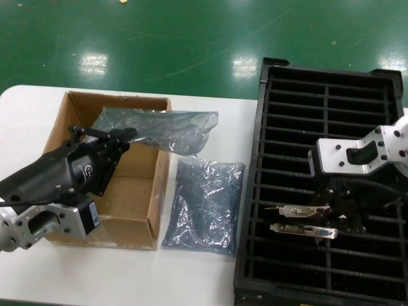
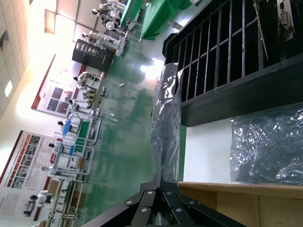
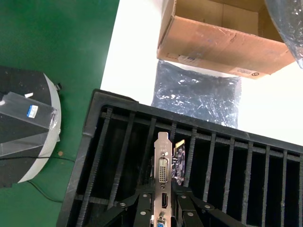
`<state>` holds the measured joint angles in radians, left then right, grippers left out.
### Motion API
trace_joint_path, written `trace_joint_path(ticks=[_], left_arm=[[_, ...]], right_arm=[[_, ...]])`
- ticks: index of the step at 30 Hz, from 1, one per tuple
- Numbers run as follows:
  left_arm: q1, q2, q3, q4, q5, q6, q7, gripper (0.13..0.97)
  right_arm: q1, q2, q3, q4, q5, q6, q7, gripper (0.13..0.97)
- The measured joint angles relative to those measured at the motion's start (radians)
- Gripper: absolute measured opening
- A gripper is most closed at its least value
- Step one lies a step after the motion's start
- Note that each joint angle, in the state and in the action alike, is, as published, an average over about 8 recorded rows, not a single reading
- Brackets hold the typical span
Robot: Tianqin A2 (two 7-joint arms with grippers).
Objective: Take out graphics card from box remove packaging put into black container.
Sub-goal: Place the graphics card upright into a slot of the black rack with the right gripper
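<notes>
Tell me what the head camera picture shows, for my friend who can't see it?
The right gripper lowers a graphics card into the black container, beside another card. The left gripper holds a shiny plastic bag over the cardboard box. Another empty bag lies between box and container.

The white table [image 1: 204,274] bears the box [image 1: 137,233], flat packaging [image 1: 204,207], and the black container [image 1: 287,255].

- Box [image 1: 137,191]: interior bare cardboard, but left gripper [image 1: 121,137] and its held packaging [image 1: 162,131] hang over the far part.
- Beside the box, a second bag [image 1: 204,204] covers the table [image 1: 210,105] up to the black container [image 1: 280,191].
</notes>
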<state>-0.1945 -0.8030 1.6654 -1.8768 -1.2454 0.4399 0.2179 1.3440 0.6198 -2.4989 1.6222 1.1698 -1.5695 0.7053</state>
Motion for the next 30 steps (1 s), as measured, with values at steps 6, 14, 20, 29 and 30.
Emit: trace_joint_path(ticks=[6, 14, 20, 29, 30], left_arm=[[0.000, 0.000, 0.000, 0.000, 0.000, 0.000, 0.000, 0.140], [0.000, 0.000, 0.000, 0.000, 0.000, 0.000, 0.000, 0.140], [0.000, 0.000, 0.000, 0.000, 0.000, 0.000, 0.000, 0.140], [0.000, 0.000, 0.000, 0.000, 0.000, 0.000, 0.000, 0.140], [0.000, 0.000, 0.000, 0.000, 0.000, 0.000, 0.000, 0.140]], right_arm=[[0.010, -0.021, 0.001, -0.044, -0.006, 0.000, -0.014, 0.190], [0.031, -0.065, -0.012, -0.133, -0.015, 0.000, -0.032, 0.190], [0.047, -0.098, -0.024, -0.208, -0.021, 0.000, -0.044, 0.190], [0.057, -0.137, -0.017, -0.301, -0.060, 0.008, -0.059, 0.187], [0.057, -0.143, -0.015, -0.312, -0.069, 0.012, -0.062, 0.187]])
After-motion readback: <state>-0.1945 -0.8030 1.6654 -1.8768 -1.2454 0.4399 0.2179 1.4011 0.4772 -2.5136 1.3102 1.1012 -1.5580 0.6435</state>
